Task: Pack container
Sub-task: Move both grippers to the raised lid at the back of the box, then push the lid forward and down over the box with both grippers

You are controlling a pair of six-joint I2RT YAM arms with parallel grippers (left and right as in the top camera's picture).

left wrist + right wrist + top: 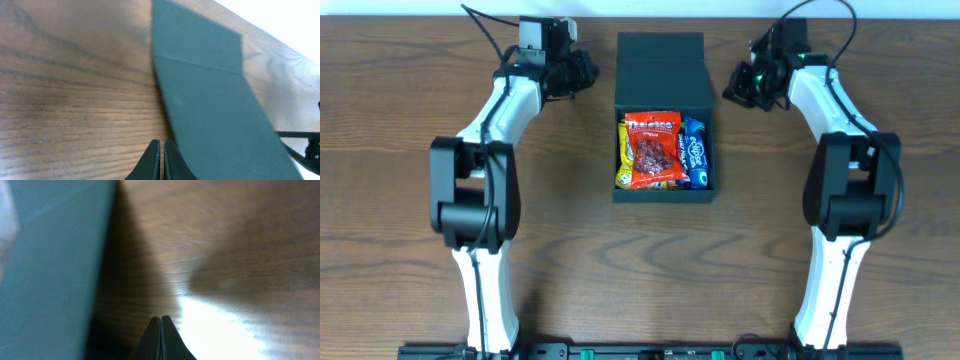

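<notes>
Open container (665,194) lies between the two pincers, its flap lid (660,60) folded back flat so the inside stays reachable. A red packet (653,150), blue packet (696,152) and yellow packet (621,150) fill it. The left pincer (161,147), fingers pressed together and empty, has the lid just to its right. The right pincer (161,322), seemingly closed on nothing in a blurred view, has it to its left. Both are probably poised to fold the flap down.

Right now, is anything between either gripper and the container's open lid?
Nothing visible. The left gripper and right gripper, both shut, flank the lid of the container, with only bare table between.
</notes>
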